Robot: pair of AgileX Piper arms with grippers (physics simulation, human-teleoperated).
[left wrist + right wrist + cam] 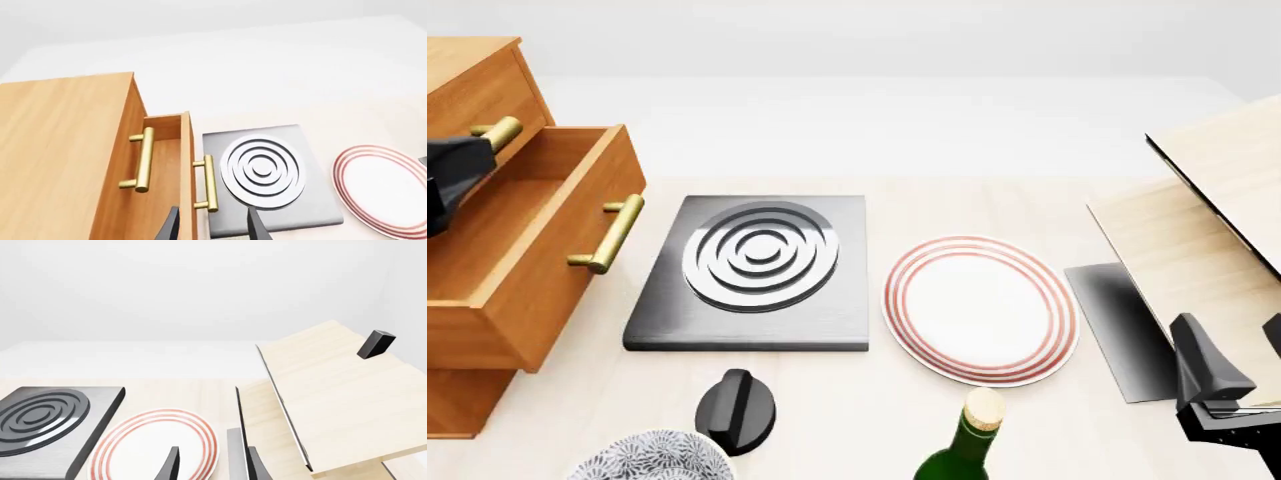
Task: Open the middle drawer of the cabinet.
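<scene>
— Where's the left end effector [212,226]?

— Released, fingers apart, hanging just off the brass handle of the top drawer and not touching it.

— And the middle drawer?

— Pulled well out of the cabinet [474,90] at the counter's [868,400] left edge, beside the grey hob plate [754,270].

— The right end effector [212,465]?

— Also released, empty, low at the near right, above the red-ringed plate [981,310] and pale boards [1208,230].

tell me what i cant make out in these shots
- Lowest drawer: front view, hidden under the pulled-out middle drawer and cut by the frame edge.
- Left gripper: left wrist view, only fingertips in frame; front view shows just a dark part.
- Bottle: front view, body cut off below.
</scene>
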